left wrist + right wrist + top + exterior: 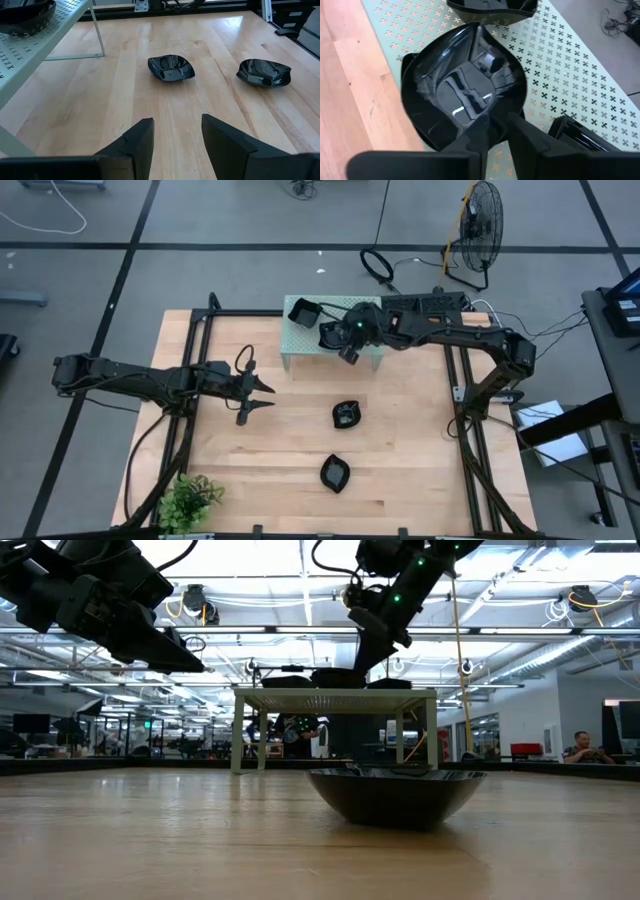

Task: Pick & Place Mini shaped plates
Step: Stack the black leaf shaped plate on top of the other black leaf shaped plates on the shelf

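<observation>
A pale green perforated stand (300, 348) sits at the table's far middle. My right gripper (347, 348) (498, 131) hovers over it, shut on a wavy-edged glossy black plate (462, 85) (333, 332). Another black plate (300, 310) (490, 6) rests on the stand top beyond it. Two more black plates lie bottom-down on the wood: one mid-table (346, 415) (171, 67), one nearer the near edge (335, 473) (263, 72). My left gripper (268, 396) (177, 135) is open and empty above the table's left half, pointing toward those two plates. My right gripper pinches the wavy plate by the part of its rim nearest the wrist (496, 116). One finger (479, 135) is inside the bowl and the other (530, 142) outside it. The fingers come slanting down from above. Whether the plate's bottom still rests on the stand top, I cannot tell.
A small green plant (190, 500) stands at the near left corner. Black frame rails (195, 360) run along both sides of the table. The stand's thin legs (99, 37) reach down to the wood. In the low view a plate (395, 795) fills the foreground.
</observation>
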Controlling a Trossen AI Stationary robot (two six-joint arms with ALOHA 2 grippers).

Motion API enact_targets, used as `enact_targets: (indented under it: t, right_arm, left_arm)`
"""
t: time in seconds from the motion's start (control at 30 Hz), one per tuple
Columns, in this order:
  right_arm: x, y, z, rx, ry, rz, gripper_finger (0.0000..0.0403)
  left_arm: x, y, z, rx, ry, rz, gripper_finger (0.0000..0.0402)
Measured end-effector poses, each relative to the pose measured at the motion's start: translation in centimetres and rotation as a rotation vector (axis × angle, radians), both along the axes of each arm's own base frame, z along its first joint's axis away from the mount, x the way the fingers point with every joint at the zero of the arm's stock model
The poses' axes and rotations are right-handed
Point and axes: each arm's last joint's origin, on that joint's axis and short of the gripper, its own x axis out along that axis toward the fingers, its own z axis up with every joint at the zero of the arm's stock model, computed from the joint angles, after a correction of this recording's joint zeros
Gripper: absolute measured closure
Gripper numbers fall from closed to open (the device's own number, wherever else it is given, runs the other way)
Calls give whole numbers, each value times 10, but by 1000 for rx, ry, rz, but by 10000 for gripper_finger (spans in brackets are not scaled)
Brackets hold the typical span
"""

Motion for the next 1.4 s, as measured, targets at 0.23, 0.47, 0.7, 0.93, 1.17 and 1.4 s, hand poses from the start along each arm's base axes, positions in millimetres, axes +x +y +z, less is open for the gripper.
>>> enact_targets:
  t: [0.23, 0.47, 0.7, 0.93, 1.17, 1.4]
  right_arm:
    - [0, -2, 0, 0, -3, -4, 383]
    - [-1, -2, 0, 2, -2, -6, 390]
    - [-1, -2, 0, 34, -28, -46, 358]
    - [3, -3, -6, 49, -25, -60, 333]
    - [9, -4, -17, 92, -10, -27, 339]
    - [7, -3, -10, 80, -36, -24, 353]
  left_arm:
    - [0, 0, 0, 0, 0, 0, 231]
    - [0, 0, 0, 0, 0, 0, 231]
    - [0, 0, 0, 1, 0, 0, 231]
    - [0, 0, 0, 0, -1, 0, 231]
    - [0, 0, 0, 0, 0, 0, 231]
    - [0, 0, 0, 2, -1, -1, 231]
